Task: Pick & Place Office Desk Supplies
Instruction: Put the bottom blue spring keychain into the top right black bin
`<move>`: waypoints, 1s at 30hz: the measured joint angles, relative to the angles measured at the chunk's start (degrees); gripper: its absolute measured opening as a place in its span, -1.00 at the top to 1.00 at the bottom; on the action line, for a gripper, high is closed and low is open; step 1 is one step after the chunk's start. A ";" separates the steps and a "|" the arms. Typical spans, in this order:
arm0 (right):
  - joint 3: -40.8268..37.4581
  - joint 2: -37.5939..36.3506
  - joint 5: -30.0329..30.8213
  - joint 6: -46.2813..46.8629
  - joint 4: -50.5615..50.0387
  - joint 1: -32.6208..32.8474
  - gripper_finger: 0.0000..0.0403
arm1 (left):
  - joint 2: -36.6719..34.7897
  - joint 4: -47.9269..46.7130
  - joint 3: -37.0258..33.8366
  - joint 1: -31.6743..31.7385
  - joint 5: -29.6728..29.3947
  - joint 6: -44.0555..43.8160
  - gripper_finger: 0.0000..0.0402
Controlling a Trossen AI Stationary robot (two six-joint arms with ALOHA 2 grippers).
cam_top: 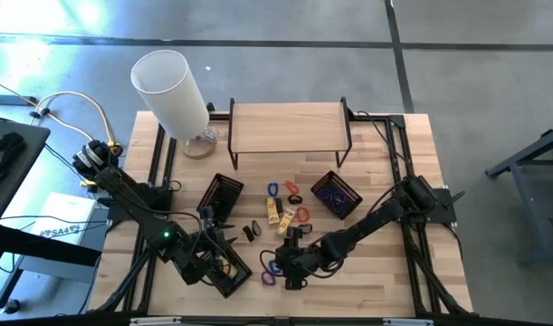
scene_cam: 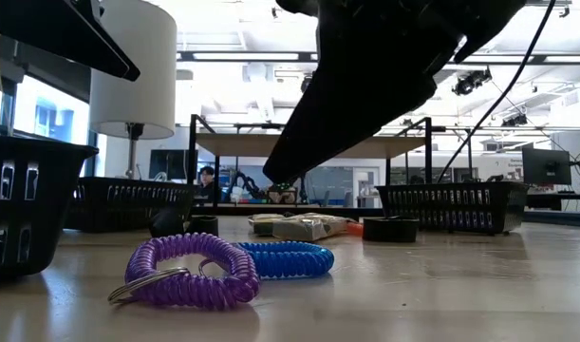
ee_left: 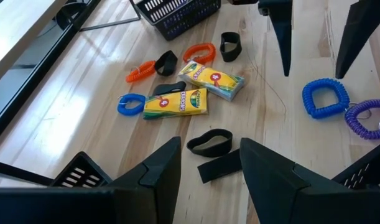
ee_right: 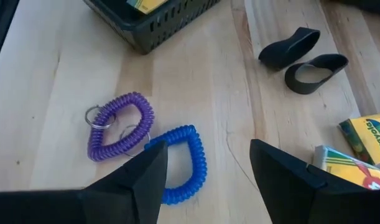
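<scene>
While open, right tool [ee_right: 205, 168] hovers above blue coil band [ee_right: 185, 163].

Both arms are dark, near-black jointed machines built of slim tubular links between bulkier rounded joint housings, each mounted on a black frame base at the table's side. The left arm [cam_top: 131, 195] carries a small lit green lamp on a lower link and a yellow cable looping off behind its base. The matte black fingers [ee_left: 153, 171] are flat, wedge-shaped blades tapering to points.

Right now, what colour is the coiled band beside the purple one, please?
Blue coiled band, clearest in the right wrist view.
</scene>
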 joint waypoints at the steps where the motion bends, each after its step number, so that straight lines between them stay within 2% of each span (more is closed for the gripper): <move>1: 0.00 0.00 0.00 0.00 -0.02 0.00 -0.08 | 0.00 0.00 0.00 0.00 0.00 0.00 0.22; 11: 0.01 5.92 -0.60 -3.01 3.08 -0.34 -0.08 | 0.00 0.39 0.00 0.00 0.01 0.22 0.22; 19: 0.17 6.58 -2.33 -0.92 1.96 -1.68 -0.04 | 0.00 0.48 -0.02 0.00 0.02 0.42 0.22; 24: 0.20 7.67 -4.68 -0.65 1.83 -2.37 0.13 | 0.00 0.46 -0.02 0.00 0.02 0.44 0.22; 30: 0.26 8.78 -5.90 0.23 1.77 -2.88 0.50 | 0.00 0.42 -0.02 0.00 0.00 0.45 0.22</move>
